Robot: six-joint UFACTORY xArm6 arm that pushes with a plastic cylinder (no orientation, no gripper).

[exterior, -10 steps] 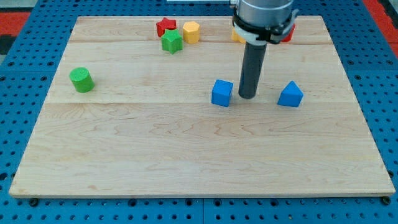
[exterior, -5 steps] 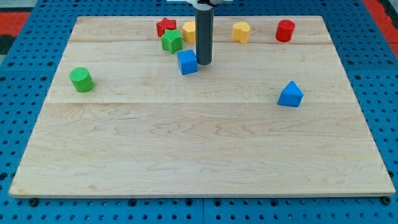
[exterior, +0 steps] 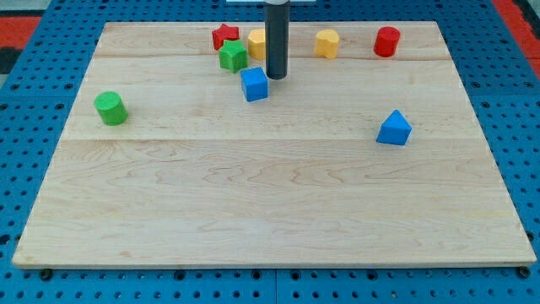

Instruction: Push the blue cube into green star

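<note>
The blue cube point(exterior: 254, 84) sits near the desk's point(exterior: 253, 211) top edge, just below and right of the green star point(exterior: 233, 57), close but apparently not touching it. My tip point(exterior: 276, 77) rests just beside the cube's upper right corner. There are no fingers to open or close, only a bare rod. The push seems to be in its last stretch. Next, I judge, my tip should get to the cube's lower right side and drive it up-left into the star, clear of the yellow block point(exterior: 257, 42).

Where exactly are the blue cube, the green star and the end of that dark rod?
blue cube point(exterior: 254, 84), camera view, middle of its top face.
green star point(exterior: 233, 56), camera view, centre of its top.
my tip point(exterior: 276, 78), camera view, rod's very bottom end.
</note>
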